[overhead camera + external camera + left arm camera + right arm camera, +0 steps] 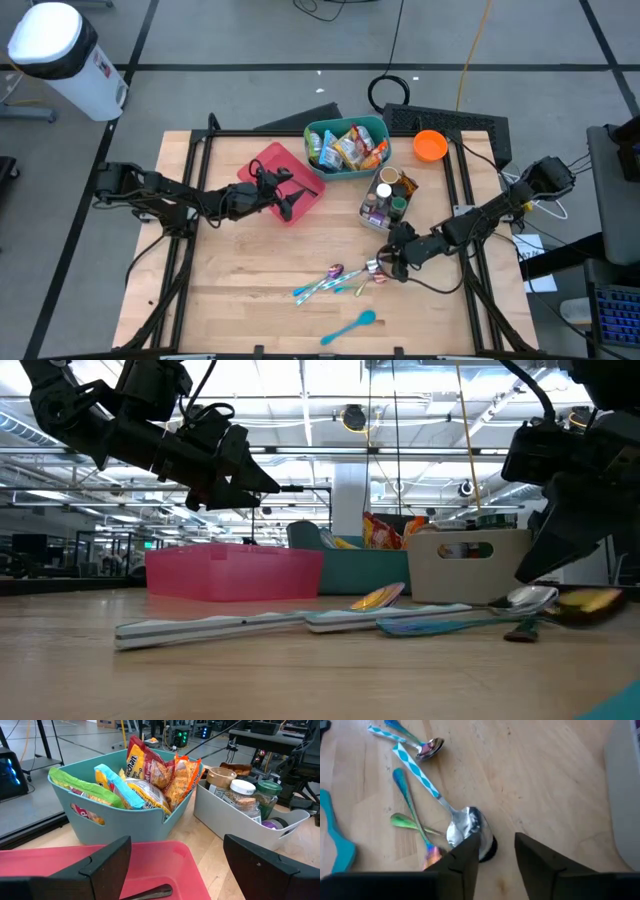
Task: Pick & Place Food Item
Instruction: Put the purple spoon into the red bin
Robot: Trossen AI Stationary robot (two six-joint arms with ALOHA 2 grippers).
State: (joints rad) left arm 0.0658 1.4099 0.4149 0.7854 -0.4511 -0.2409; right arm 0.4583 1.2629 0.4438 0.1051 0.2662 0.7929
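Observation:
Several snack bags [150, 775] stand in a teal bin [345, 148] at the table's far middle. My left gripper [283, 193] hangs open above a pink bin [283, 180], pointing toward the teal bin, with nothing between its fingers [107, 862]. My right gripper [497, 845] slants down over the table's right middle, its fingers a little apart with only bare wood between them. It stands at the right end of a cluster of spoons [335, 280]. A silver spoon bowl [465, 825] and a small dark round thing [490, 849] lie right by one fingertip. My right gripper has one fingertip [470, 850] right over the silver spoon's bowl and the dark round thing, slanting down from the table's right. The finger itself hides the spot, so I cannot tell whether it touches either.
A pale bin of jars [385, 200] stands right of the teal bin, close behind my right gripper. An orange bowl [430, 145] sits at the far right. A light blue spoon [350, 325] lies near the front edge. A dark handle-like piece [150, 892] lies in the pink bin.

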